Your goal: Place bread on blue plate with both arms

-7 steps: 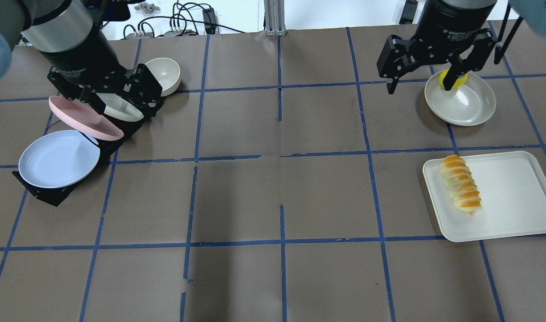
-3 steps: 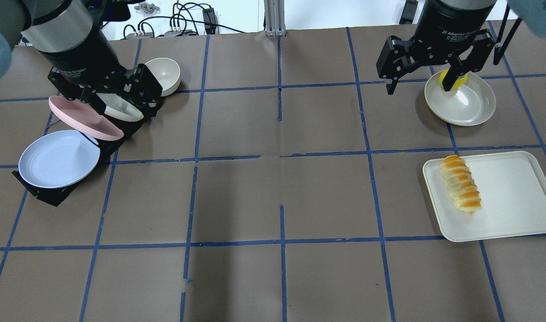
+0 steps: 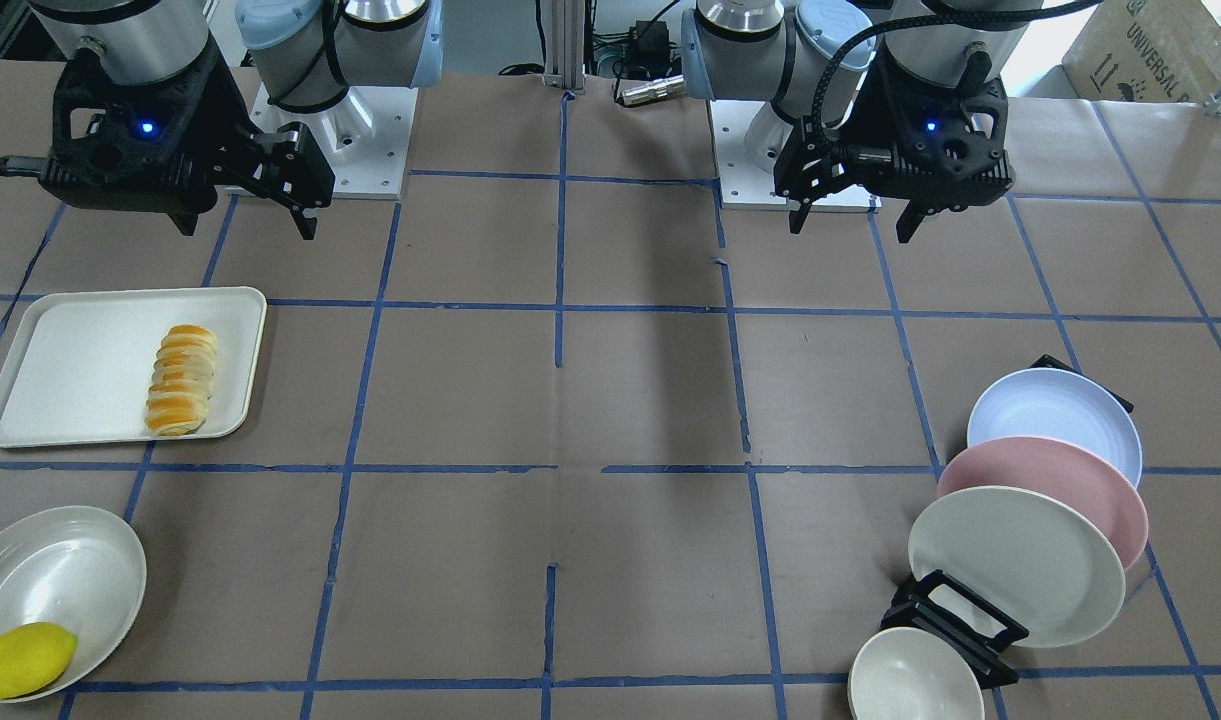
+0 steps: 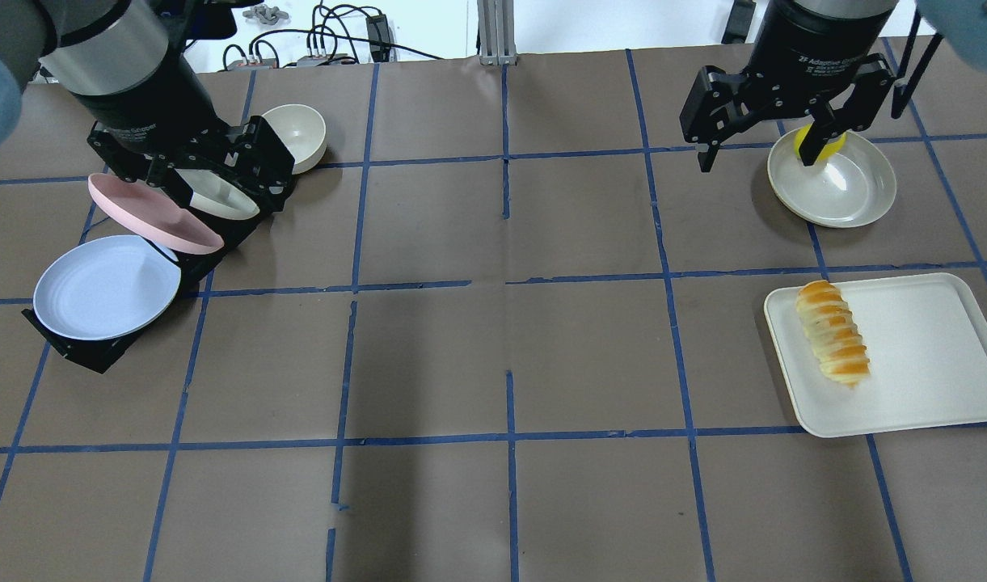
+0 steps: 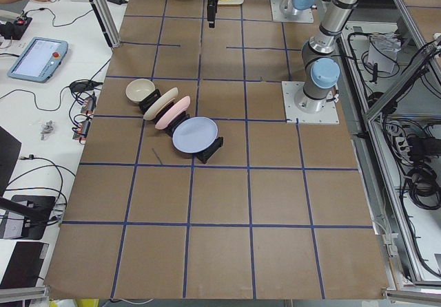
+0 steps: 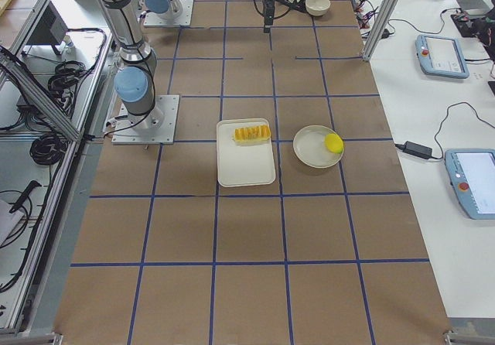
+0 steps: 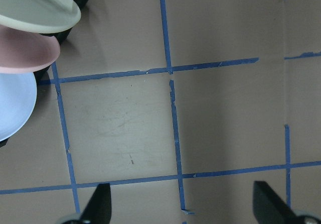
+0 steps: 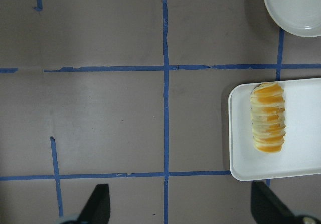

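Bread (image 4: pixel 833 332), as before, on white tray (image 4: pixel 934 364)

Left gripper (image 3: pixel 850 232) and right gripper (image 3: pixel 245 228) hover high, jaws spread wide.

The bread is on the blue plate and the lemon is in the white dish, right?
No. The bread lies on the white tray, not the blue plate, which leans in the rack; the front-facing view shows it. The lemon is indeed in the white dish.

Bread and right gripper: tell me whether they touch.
Apart. The right wrist view shows the bread on the white tray, clear of the open right gripper.
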